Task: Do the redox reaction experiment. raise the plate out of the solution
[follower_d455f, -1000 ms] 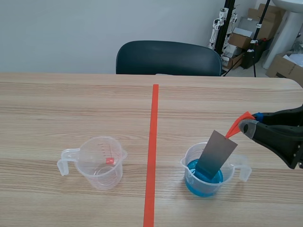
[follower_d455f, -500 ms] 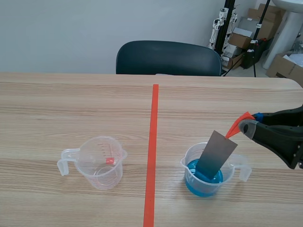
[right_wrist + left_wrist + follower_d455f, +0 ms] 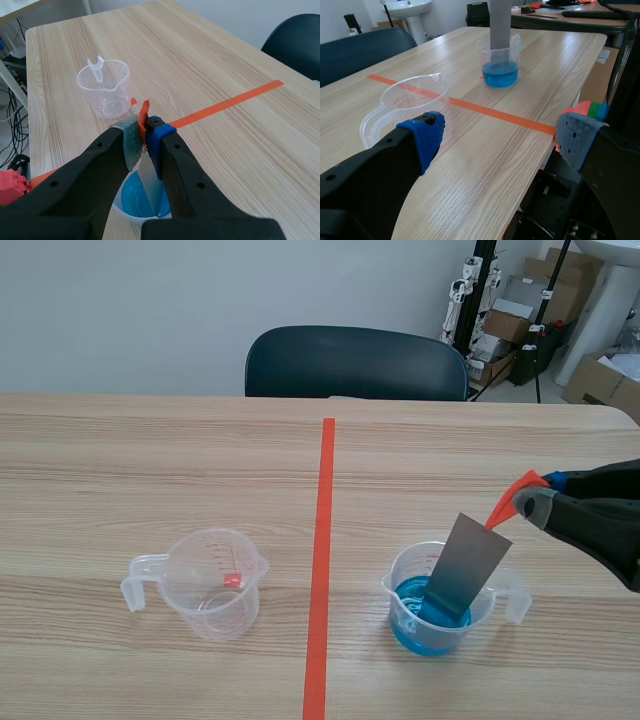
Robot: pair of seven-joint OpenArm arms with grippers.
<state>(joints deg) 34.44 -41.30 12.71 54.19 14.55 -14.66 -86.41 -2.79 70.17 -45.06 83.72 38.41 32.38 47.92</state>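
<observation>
Right jaws pinch the grey plate (image 3: 468,558) by its orange tab (image 3: 508,505); below them, its foot hides in blue solution (image 3: 420,632). Left jaws gape, empty.

The table (image 3: 120,450) is lit brightly and evenly by soft, diffuse light, faint shadows are cast close under the clear beaker (image 3: 212,590) and the blue-filled beaker (image 3: 425,635), and a pale sheen is seen on the wood in the left wrist view.
</observation>
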